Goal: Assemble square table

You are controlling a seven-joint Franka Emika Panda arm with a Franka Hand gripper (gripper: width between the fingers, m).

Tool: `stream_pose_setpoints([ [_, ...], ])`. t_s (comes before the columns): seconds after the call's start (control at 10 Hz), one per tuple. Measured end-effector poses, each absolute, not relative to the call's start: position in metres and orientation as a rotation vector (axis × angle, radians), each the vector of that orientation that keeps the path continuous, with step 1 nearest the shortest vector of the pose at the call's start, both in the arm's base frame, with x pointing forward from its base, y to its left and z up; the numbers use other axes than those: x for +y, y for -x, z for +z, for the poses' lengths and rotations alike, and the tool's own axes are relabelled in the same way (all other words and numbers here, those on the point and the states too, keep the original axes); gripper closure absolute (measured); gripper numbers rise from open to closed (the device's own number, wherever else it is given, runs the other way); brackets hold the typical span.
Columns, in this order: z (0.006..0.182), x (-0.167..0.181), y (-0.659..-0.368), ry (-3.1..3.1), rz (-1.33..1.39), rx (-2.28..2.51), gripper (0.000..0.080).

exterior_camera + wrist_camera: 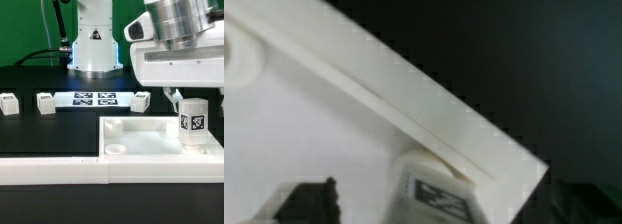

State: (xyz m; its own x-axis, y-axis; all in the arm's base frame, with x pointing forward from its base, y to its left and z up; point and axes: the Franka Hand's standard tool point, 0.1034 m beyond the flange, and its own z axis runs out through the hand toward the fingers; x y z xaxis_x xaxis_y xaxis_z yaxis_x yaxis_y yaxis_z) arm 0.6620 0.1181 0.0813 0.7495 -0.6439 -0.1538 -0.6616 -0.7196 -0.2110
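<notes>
Hanging low over the near right corner of the square table top (150, 135), the gripper (190, 99) has an upright leg (193, 122) directly beneath it. That leg stands inside the tray-like top, close against the raised rim (150, 121), with its black-and-white tag facing the exterior camera.

One finger (175, 99) shows in the exterior view, just beside the leg's upper end on the exterior view's left. The opposite finger is hidden. In the wrist view a dark finger (304, 200) sits apart from the tagged leg (438, 188), with a strip of white tray floor between them. So the jaws stand wider than the leg and grip nothing.

A round socket (117, 148) lies in the top's corner diagonally away from the gripper, farther from the exterior camera.

Outside the tray, on the black table (40, 135), three loose legs rest in a row away from the gripper. The nearest (142, 99) is just off the gripper's side on the exterior view's left. The second (45, 100) and third (10, 102) are well apart from it, farther along that way. The marker board (95, 98) lies flat between the nearest and second loose legs.

The robot base (95, 45) rises behind that board. A long white border rail (50, 172) runs along the table's near edge, below the tray as the exterior view shows it.
</notes>
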Motion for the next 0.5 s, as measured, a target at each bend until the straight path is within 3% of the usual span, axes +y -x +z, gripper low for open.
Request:
stream_pose_setpoints([
  [0.1, 0.081, 0.118, -0.663, 2.72, 0.087, 0.952, 0.016],
  [0.5, 0.08, 0.103, -0.664, 2.882, -0.003, 0.358, 0.015],
])
